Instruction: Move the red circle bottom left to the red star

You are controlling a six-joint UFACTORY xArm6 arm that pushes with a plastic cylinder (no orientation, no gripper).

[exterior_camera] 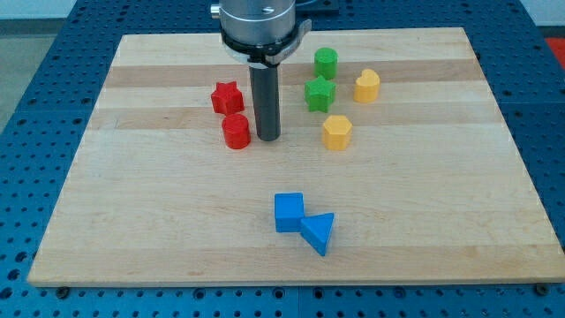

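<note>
The red circle [236,132] is a short red cylinder on the wooden board [132,221], just below and slightly right of the red star [227,97]. The two red blocks almost touch. My tip [268,139] is the lower end of the dark rod and stands just to the right of the red circle, a small gap away from it.
A green cylinder [327,62] and a green star [320,93] lie right of the rod. Two yellow blocks [367,86] [336,132] lie further right. A blue cube [289,213] and a blue triangle [319,232] sit near the view's bottom.
</note>
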